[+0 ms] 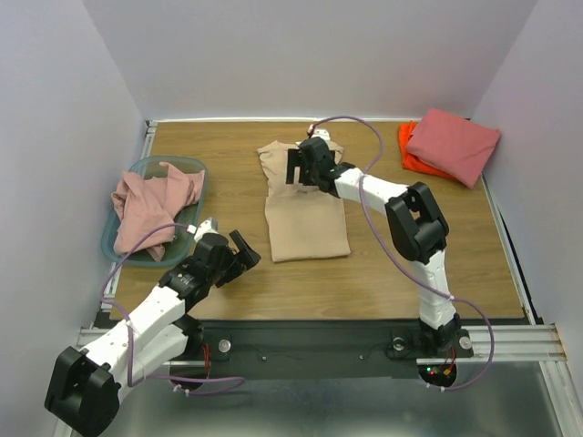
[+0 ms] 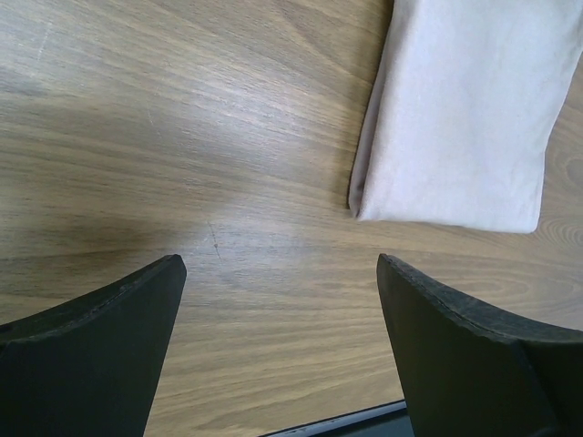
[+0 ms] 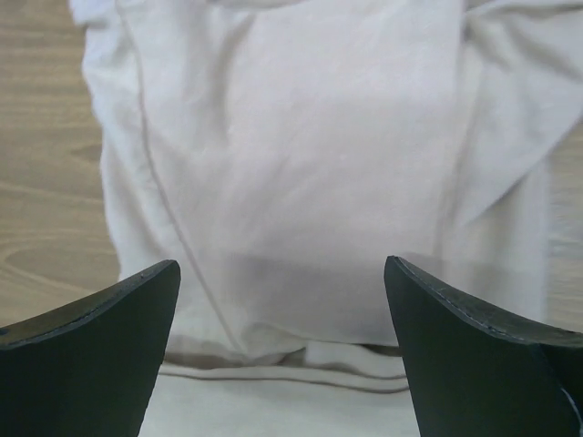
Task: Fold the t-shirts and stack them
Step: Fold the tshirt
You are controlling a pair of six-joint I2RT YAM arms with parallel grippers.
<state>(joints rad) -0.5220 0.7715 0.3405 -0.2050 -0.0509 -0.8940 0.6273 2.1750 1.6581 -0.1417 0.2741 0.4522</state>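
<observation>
Tan t-shirt (image 1: 308, 228) flat, seemingly plain | right end effector (image 3: 281, 273) spread above it

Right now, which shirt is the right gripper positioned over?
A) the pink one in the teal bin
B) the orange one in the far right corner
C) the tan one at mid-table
C: the right gripper hangs with its jaws open over the far end of the tan shirt, and its wrist view shows only that pale cloth between the fingers.
</observation>
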